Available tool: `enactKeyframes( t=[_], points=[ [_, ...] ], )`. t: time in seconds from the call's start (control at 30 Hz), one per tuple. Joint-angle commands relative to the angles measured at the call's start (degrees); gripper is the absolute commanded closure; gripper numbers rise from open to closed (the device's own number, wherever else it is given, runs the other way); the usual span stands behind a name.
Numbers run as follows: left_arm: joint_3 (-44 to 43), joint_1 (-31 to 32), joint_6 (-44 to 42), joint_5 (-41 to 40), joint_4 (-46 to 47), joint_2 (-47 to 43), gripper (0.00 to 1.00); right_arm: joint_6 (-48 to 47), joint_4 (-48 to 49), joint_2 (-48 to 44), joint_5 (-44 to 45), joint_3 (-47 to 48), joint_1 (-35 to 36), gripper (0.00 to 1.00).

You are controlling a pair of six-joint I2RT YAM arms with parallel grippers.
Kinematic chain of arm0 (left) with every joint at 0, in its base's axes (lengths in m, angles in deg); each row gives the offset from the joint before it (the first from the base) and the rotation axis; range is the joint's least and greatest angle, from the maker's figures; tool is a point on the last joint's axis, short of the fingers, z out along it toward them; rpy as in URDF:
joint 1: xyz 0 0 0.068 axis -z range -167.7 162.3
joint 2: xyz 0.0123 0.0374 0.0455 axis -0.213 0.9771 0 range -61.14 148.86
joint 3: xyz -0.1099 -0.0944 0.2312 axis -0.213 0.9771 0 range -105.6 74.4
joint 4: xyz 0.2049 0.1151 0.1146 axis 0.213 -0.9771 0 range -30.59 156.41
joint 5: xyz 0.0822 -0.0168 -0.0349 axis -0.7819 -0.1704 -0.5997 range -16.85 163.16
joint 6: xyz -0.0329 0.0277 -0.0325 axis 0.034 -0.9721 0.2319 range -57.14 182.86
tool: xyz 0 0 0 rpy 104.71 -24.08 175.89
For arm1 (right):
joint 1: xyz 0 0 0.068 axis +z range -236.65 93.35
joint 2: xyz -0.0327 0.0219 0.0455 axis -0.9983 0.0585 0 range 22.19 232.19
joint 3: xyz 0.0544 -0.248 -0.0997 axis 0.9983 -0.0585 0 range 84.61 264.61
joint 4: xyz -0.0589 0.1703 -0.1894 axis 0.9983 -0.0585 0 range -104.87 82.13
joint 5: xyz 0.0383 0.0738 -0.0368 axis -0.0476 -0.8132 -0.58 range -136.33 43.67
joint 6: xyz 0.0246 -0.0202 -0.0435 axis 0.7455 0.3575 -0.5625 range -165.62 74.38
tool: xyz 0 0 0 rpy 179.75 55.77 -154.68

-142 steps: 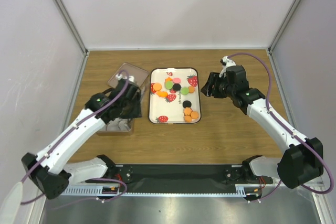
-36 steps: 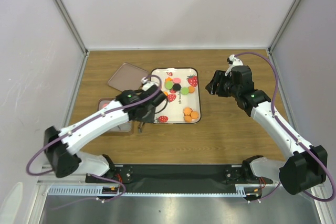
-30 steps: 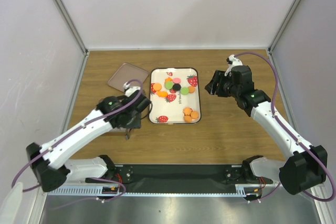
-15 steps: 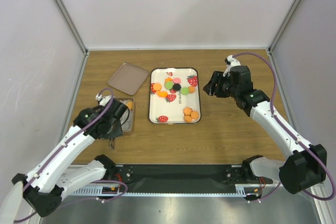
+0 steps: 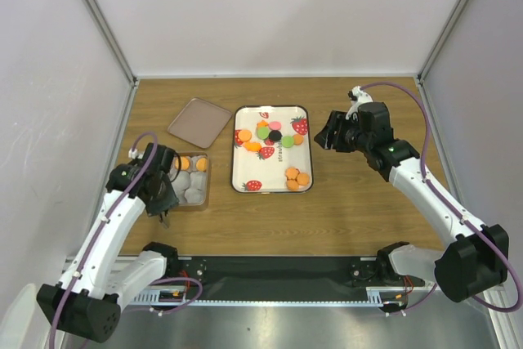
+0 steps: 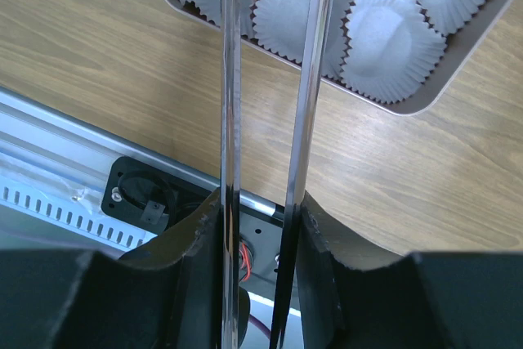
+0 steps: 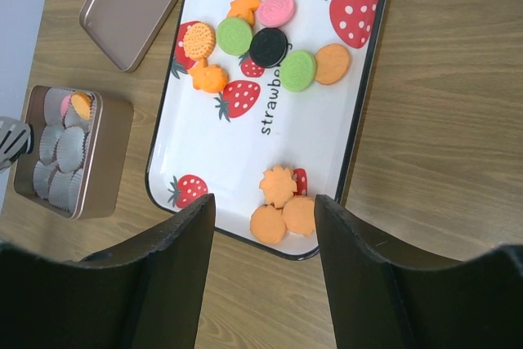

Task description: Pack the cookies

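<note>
The cookies lie on a white strawberry-print tray: orange, pink, green and black ones at its far end, and three orange ones at its near right corner. At least three more cookies sit in the far cups of a tin lined with white paper cups. My left gripper is shut on metal tweezers at the tin's near left side; the tweezer tips run out of the left wrist view. My right gripper hangs open, right of the tray, holding nothing.
The tin's brown lid lies flat on the wood beyond the tin, left of the tray. The metal base rail runs along the near table edge. White walls close in the left, right and far sides.
My left arm has swung left and back from the tray's left edge to the tin's near left side, tweezers still gripped, uncovering the tin. The right arm has barely moved.
</note>
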Motion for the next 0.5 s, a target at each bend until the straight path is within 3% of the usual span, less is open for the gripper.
enactKeyframes(
  t=[0.0, 0.47],
  points=[
    [1.15, -3.57, -3.46, 2.71, 3.01, 0.05, 0.64, 0.33, 1.85, -0.46, -1.06, -0.39, 0.41, 0.42],
    [1.68, -8.50, -3.37, 2.53, 4.07, 0.40, 0.60, 0.06, 1.85, -0.63, -0.53, -0.30, 0.85, 0.42]
  ],
)
